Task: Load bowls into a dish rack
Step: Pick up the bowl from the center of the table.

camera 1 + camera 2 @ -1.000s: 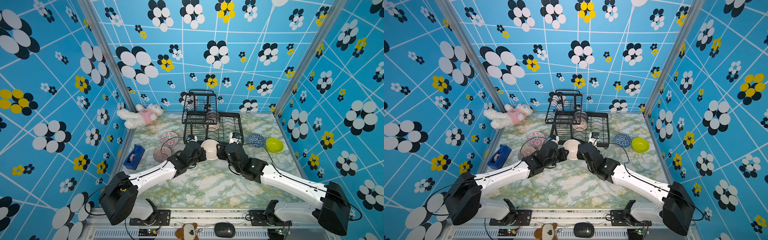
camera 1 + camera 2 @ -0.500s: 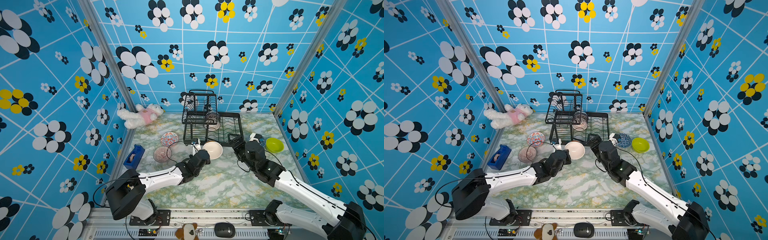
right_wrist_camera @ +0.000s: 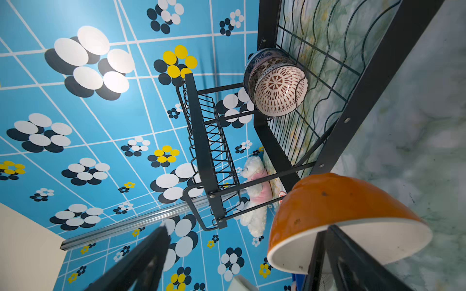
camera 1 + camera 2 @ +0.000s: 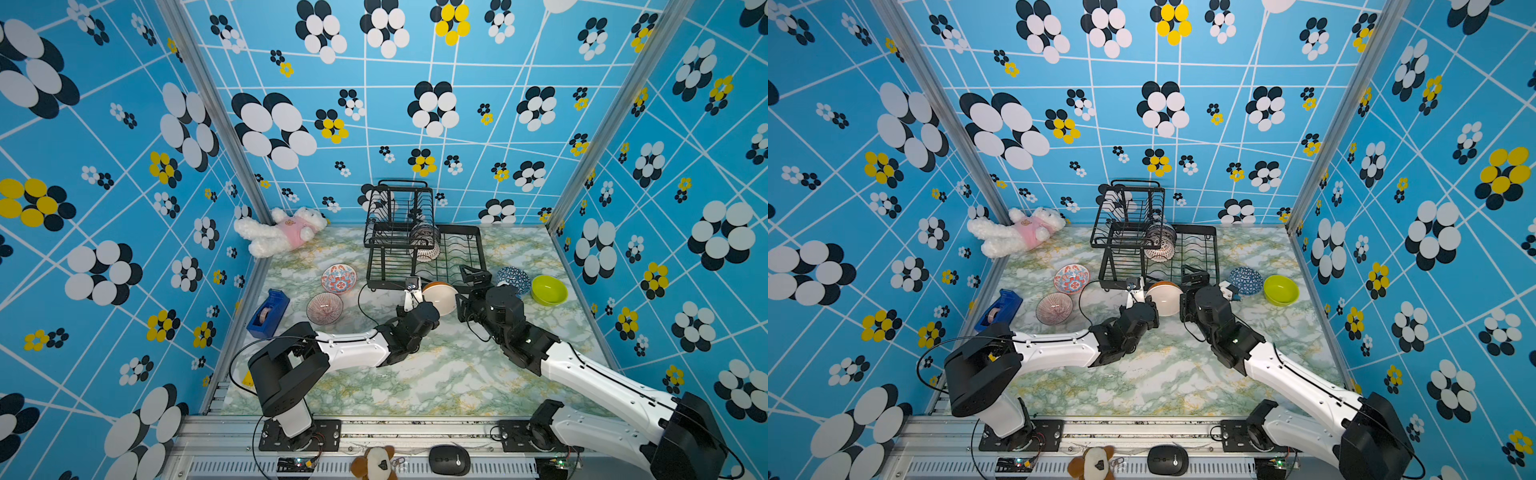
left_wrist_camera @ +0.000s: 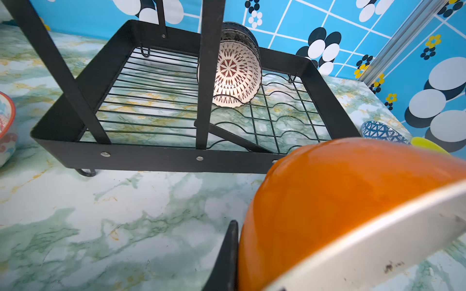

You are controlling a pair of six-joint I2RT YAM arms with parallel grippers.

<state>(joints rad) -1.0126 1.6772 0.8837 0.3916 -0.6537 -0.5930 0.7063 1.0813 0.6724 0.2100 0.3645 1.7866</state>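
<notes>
Green-veined marble tabletop (image 4: 415,386), enclosed by blue walls (image 4: 374,124) printed with black, white and yellow flowers. Rack (image 4: 390,240) stands at the back centre, with two patterned bowls (image 4: 424,243) on edge in its lower tray. Left gripper (image 4: 417,291) is clamped on the rim of an orange bowl (image 4: 440,297) — white inside, tilted, raised off the table just in front of the rack. Right gripper (image 4: 482,279) has its jaws wide apart beside that bowl, one finger near its rim, holding nothing. On the table: floral bowl (image 4: 338,277) and ribbed bowl (image 4: 324,308) left of the rack, blue bowl (image 4: 514,277) and green bowl (image 4: 548,289) right of it. Plush toy (image 4: 282,230) lies in the back left corner — tape dispenser (image 4: 268,313) by the left wall.
</notes>
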